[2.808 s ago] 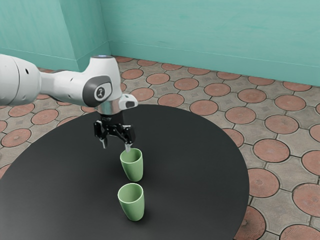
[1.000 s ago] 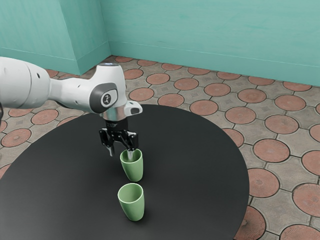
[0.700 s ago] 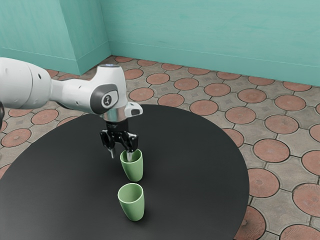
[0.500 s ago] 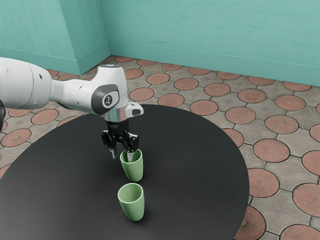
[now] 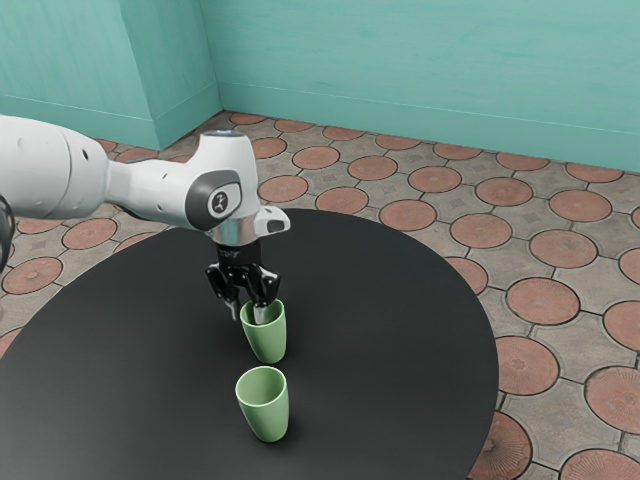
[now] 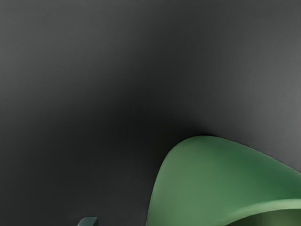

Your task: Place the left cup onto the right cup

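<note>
The white arm reached in from the exterior view's left, with its wrist pointing straight down. The black jaws hung vertical and still apart, straddling the rim of the farther cup, one inside and one outside.

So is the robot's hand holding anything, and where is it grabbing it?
Not yet: the gripper is still closing around the farther green cup's rim, one finger inside and one outside. The cup stands on the table, not lifted.
</note>
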Robot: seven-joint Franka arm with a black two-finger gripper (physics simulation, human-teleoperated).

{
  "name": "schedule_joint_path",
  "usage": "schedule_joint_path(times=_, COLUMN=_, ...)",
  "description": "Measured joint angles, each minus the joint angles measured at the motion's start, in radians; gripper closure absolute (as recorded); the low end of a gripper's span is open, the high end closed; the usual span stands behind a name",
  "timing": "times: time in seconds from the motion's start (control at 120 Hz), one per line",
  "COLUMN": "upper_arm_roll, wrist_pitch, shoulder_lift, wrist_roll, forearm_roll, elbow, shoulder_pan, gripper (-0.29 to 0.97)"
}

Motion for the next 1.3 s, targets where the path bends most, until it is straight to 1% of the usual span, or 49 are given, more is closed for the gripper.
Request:
schedule_joint_path(times=0.7, upper_arm_roll=0.000, wrist_pitch=0.031, shoulder_lift=0.007, wrist_roll=-0.006, forearm_roll=0.002, elbow=0.000, shoulder_pan=-0.002, gripper=0.74)
schedule_joint_path(times=1.008, upper_arm_roll=-0.001, wrist_pitch=0.032, shoulder_lift=-0.006, wrist_roll=-0.009, forearm_roll=0.008, elbow=0.000, shoulder_pan=-0.004, gripper=0.78)
schedule_joint_path(times=1.3, upper_arm_roll=-0.014, wrist_pitch=0.023, shoulder_lift=-0.055, wrist_roll=-0.015, forearm_roll=0.014, elbow=-0.006, shoulder_pan=-0.005, gripper=0.78)
